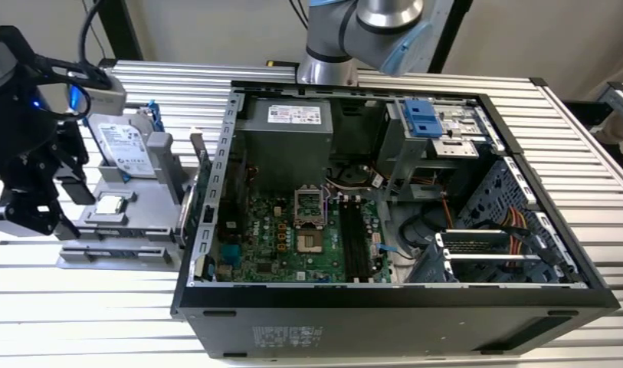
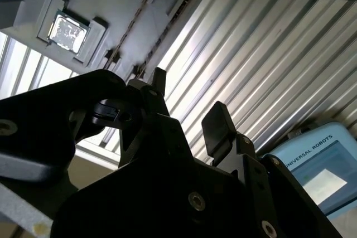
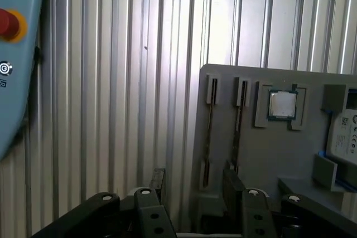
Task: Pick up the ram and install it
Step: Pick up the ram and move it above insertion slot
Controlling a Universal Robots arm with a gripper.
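The ram looks like a thin dark strip (image 3: 210, 129) standing on edge in a narrow slot of the grey holder (image 3: 262, 154); a similar strip fills the slot beside it. In the second wrist view the strip (image 2: 136, 23) runs across the holder. My gripper (image 3: 195, 185) hovers open above the slotted end of the holder, with nothing between its black fingers (image 2: 216, 126). In the exterior view the gripper (image 1: 30, 211) hangs at the far left over the holder (image 1: 137, 222). The motherboard's long black slots (image 1: 352, 238) lie inside the open computer case (image 1: 393, 299).
A silver hard drive (image 1: 127, 149) and a small square processor chip (image 1: 109, 205) sit on the same holder. A blue teach pendant (image 3: 14, 54) lies on the ribbed aluminium table (image 3: 111, 82). The arm's base (image 1: 326, 69) stands behind the case.
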